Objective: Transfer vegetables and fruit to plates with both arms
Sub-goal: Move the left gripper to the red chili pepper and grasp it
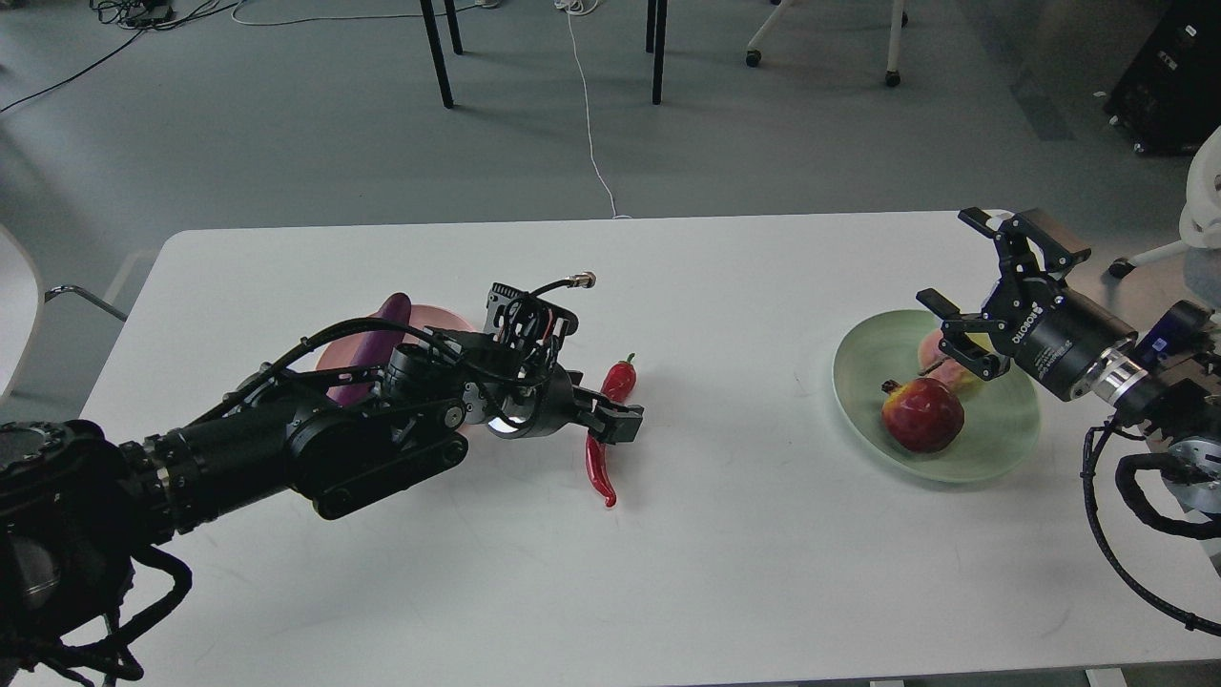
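The red chili pepper lies on the white table near the middle. My left gripper is low over the chili's middle, seen side-on, so its fingers cannot be told apart. The purple eggplant lies on the pink plate, both partly hidden by my left arm. The dark-red fruit and the yellow-green fruit sit in the mint green plate. My right gripper is open and empty, held above the plate's far edge over the yellow-green fruit.
The white table ends close in front and at the right beside my right arm. Beyond its far edge are black chair legs, a white cable on the floor and a black case.
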Robot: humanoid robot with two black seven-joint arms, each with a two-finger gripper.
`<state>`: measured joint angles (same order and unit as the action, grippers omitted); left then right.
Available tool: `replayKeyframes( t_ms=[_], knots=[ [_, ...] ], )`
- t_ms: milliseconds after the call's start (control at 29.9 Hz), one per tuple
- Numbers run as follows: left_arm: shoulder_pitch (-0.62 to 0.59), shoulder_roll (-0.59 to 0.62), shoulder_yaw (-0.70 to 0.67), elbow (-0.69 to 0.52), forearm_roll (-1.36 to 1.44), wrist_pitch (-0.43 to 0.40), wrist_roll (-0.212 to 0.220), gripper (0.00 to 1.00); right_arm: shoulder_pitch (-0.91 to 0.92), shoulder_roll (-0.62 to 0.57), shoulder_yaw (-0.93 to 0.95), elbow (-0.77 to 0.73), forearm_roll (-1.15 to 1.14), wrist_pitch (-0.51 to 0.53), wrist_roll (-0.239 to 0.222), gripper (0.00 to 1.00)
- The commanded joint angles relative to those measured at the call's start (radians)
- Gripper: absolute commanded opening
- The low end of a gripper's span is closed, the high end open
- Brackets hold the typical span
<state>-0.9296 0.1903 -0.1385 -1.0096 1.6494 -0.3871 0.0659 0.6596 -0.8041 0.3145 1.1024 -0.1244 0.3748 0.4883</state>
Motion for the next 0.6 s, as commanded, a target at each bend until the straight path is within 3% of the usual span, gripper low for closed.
replayKeyframes(
  t_ms=[0, 100, 301, 468, 569],
  knots=[
    [0.003, 0.000, 0.000, 0.000, 0.000, -0.006, -0.003, 0.78, 0.000, -0.001, 0.000, -0.001, -0.001, 0.000, 0.000, 0.98],
    [0.009, -0.002, 0.000, 0.000, 0.000, -0.006, -0.005, 0.71, 0.000, -0.001, 0.000, 0.000, -0.001, 0.000, 0.000, 0.98],
    [0.009, -0.020, 0.000, 0.002, 0.000, -0.004, -0.005, 0.69, -0.003, -0.001, 0.000, -0.001, -0.001, 0.000, 0.000, 0.98],
    [0.011, -0.018, 0.002, 0.002, 0.003, -0.007, -0.009, 0.50, -0.003, -0.001, 0.000, -0.001, -0.001, 0.000, 0.000, 0.98],
    [0.011, -0.018, 0.000, 0.002, 0.003, -0.009, -0.011, 0.22, -0.006, -0.001, 0.000, -0.001, -0.001, 0.000, 0.000, 0.98]
  ],
)
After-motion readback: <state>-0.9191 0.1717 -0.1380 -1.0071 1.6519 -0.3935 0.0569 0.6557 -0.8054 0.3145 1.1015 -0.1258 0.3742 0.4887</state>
